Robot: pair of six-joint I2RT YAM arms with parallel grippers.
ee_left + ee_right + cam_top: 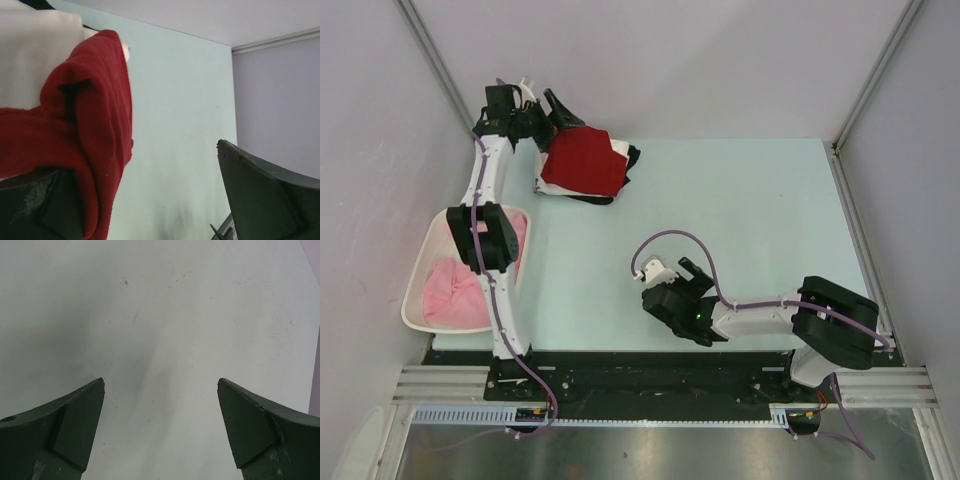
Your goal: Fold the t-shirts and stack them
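Note:
A folded dark red t-shirt (582, 160) lies on top of a stack at the far left of the table, over a white t-shirt (546, 184) and a black t-shirt (632, 156). My left gripper (555, 118) is open at the stack's back left corner. In the left wrist view the red shirt (95, 125) drapes against my left finger (45, 210), with white cloth (30, 55) behind it; the jaws (145, 160) stand wide apart. A pink t-shirt (455, 290) lies crumpled in the basket. My right gripper (672, 275) (161, 382) is open and empty over bare table.
A white plastic basket (420, 262) sits at the left table edge beside the left arm. Grey walls close in the table on the left, back and right. The pale green table top (740, 200) stretches right of the stack.

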